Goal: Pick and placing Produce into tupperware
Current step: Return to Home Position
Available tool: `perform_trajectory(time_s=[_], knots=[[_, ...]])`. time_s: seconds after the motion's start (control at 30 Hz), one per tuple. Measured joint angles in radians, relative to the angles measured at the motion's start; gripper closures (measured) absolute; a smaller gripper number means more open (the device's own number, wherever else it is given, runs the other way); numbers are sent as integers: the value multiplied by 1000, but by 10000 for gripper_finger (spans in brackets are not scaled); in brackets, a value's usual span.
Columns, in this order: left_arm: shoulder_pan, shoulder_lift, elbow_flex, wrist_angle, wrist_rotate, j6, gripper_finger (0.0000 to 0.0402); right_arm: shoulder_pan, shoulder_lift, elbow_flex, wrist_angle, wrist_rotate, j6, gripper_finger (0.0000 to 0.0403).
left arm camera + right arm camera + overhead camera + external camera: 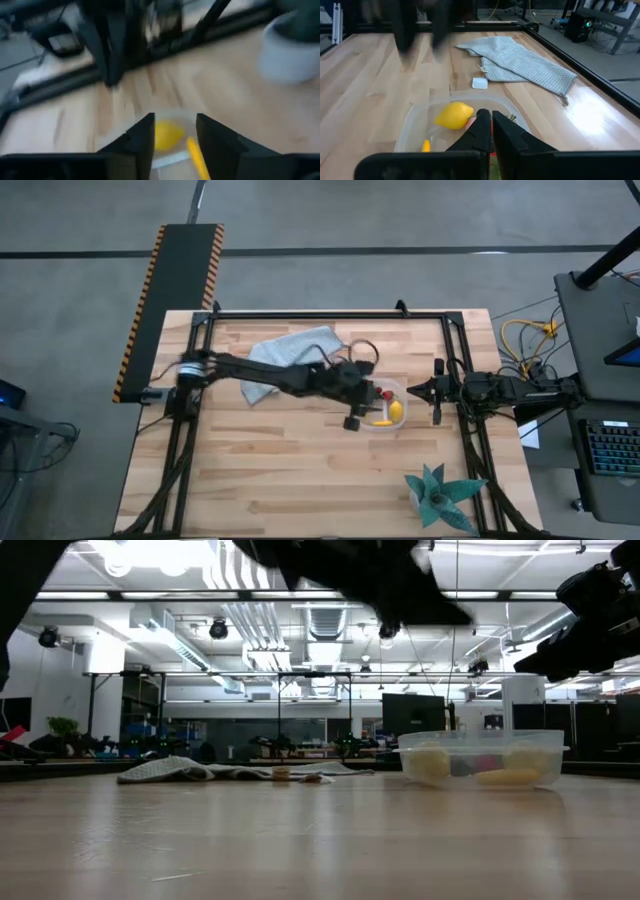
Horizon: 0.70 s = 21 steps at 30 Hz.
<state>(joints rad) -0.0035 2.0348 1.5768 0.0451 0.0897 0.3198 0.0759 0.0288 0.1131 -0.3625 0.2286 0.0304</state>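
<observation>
Beside the tupperware (470,92), left hand (175,125) released; right hand (488,116) clenched. Lemon (454,115) looks light, stiff, slippery; pinch across its middle.

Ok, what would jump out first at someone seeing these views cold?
The clear tupperware right of the table's middle draws the eye, with a yellow lemon and an orange-yellow stick inside. The left gripper hangs open just over it, and the right gripper sits shut at its right side. A teal spiky plant marks the table's lower right corner in the high view.
</observation>
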Motion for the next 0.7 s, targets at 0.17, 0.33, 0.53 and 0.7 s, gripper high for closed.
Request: perform_trajectory(time_s=[0.17, 0.33, 0.53, 0.7], knots=[[-2, -248, -18, -110, 92, 4, 350, 0, -2, 0, 6, 0, -2, 394], [-31, -539, -68, -241, 24, 31, 397, 0, -2, 0, 8, 0, 22, 394], [-171, -856, -167, -454, -314, 73, 401, 0, -2, 0, 18, 0, 17, 394], [-293, -1093, -393, -481, -410, 4, 401, 0, -2, 0, 89, 0, 13, 394]])
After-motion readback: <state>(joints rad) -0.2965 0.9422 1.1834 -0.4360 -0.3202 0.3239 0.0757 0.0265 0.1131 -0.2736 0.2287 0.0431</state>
